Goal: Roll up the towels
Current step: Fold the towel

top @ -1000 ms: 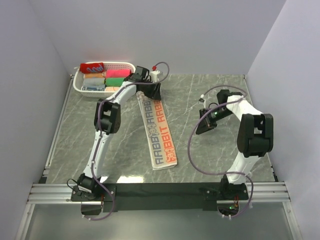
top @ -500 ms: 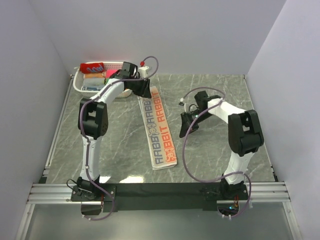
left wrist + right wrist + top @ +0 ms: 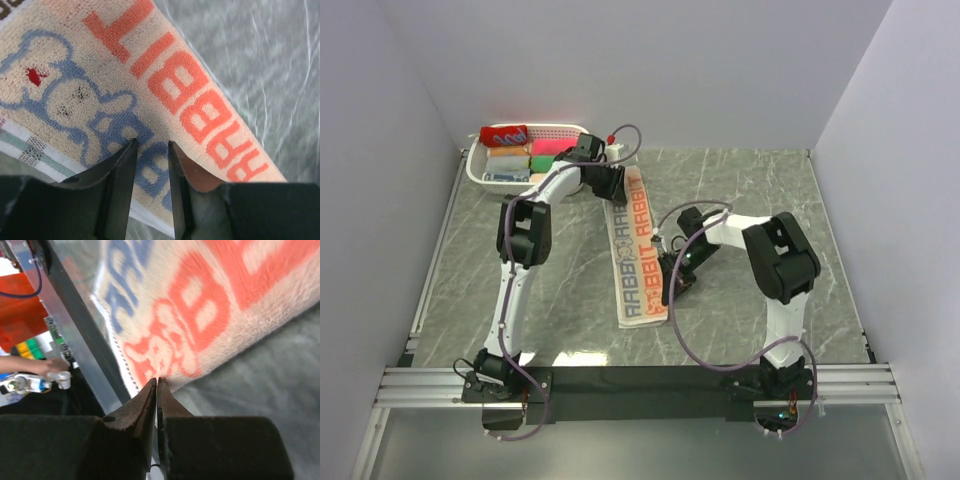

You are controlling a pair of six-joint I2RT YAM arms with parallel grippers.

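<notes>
The cream towel (image 3: 637, 250) lies flat as a long strip on the worktop (image 3: 760, 200). It runs, a little slanted, from the far side beside the basket (image 3: 473, 168) toward the near edge, and no part of it is rolled yet. The red towel (image 3: 505, 134) sits as a short roll in the basket, on top of other rolls, so I judge that one as finished.

The left end effector (image 3: 150, 150) hangs low over the far end of the cream towel, above the blue rabbit drawing. Its two fingers stand with a narrow gap, and only the flat cloth shows between them, so it grips nothing. The right end effector (image 3: 156, 382) is at the right long edge of the towel, close to the near end. Its fingers are pressed together, with the tips just at the border of the cloth. I cannot tell whether a bit of the edge is caught there.

The step in hand seems to be the preparation of the roll, with both arms placed at the strip and the rolling itself not begun. The next move calls for lifting one short end evenly across its width and turning it over onto itself. The other end effector should keep the strip from sliding on the smooth worktop. A hold at one corner only would probably make the roll crooked.
</notes>
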